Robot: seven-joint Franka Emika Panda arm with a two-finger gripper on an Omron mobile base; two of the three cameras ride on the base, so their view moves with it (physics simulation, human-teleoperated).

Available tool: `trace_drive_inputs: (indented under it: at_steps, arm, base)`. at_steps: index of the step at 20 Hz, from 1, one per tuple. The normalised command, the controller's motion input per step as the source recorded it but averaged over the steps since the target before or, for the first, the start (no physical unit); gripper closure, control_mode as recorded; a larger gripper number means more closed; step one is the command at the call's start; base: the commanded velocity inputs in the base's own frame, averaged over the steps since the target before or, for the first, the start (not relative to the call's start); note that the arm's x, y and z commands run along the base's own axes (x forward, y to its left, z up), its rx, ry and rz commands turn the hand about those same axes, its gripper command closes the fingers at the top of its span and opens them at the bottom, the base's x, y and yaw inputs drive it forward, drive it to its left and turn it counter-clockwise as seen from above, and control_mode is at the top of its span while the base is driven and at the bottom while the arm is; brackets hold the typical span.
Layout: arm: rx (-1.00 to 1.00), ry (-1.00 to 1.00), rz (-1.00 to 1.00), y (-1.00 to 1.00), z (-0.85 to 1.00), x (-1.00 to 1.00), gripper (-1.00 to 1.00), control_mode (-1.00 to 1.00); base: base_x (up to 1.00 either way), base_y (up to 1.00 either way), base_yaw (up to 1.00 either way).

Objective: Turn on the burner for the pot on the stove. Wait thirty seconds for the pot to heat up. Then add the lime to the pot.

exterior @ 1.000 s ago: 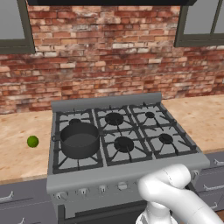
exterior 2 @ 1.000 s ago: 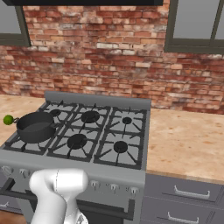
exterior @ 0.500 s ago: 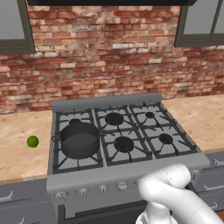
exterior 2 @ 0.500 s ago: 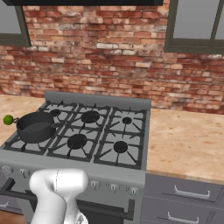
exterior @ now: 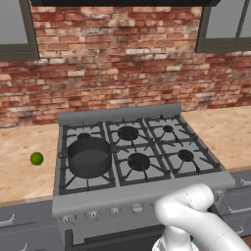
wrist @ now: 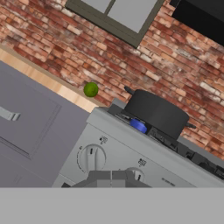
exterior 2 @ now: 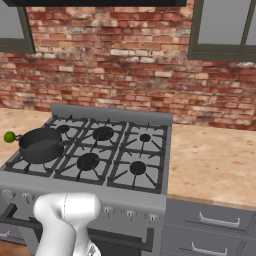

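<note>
The grey stove [exterior: 117, 113] carries the dark pot [exterior: 89, 156] on its front-left grate. In the hand view a small blue flame [wrist: 138, 126] burns at the burner under the pot [wrist: 155, 111]. The green lime [exterior: 36, 158] lies on the counter left of the stove, apart from the pot; it also appears as lime [exterior 2: 9, 136] and lime [wrist: 91, 89]. My gripper [wrist: 111, 178] is shut, low in front of the stove's knob row, just before a knob [wrist: 138, 174] that its tips partly hide. Another knob [wrist: 91, 158] sits to the left.
Wooden counter [exterior 2: 215, 160] runs on both sides of the stove, with grey drawers [exterior 2: 212, 220] below. A brick wall [exterior: 122, 63] and windows stand behind. The other burners [exterior: 138, 161] are bare. My white arm [exterior: 191, 215] bends down in front of the stove.
</note>
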Motion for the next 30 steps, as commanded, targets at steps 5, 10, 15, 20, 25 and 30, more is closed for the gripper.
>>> trace_drive_inputs:
  at_steps: [5, 10, 15, 20, 25, 30]
  arm:
    - [0.0, 0.0, 0.0, 0.0, 0.0, 0.0, 1.0, -1.0]
    - [0.0, 0.0, 0.0, 0.0, 0.0, 0.0, 1.0, -1.0]
    - [0.0, 0.0, 0.0, 0.0, 0.0, 0.0, 1.0, -1.0]
    - [0.0, 0.0, 0.0, 0.0, 0.0, 0.0, 1.0, -1.0]
    - [0.0, 0.0, 0.0, 0.0, 0.0, 0.0, 1.0, -1.0]
    - [0.0, 0.0, 0.0, 0.0, 0.0, 0.0, 1.0, -1.0]
  base:
    - [0.0, 0.0, 0.0]
    - [0.0, 0.0, 0.0]
    - [0.0, 0.0, 0.0]
    - [0.0, 0.0, 0.0]
    - [0.0, 0.0, 0.0]
    - [0.0, 0.0, 0.0]
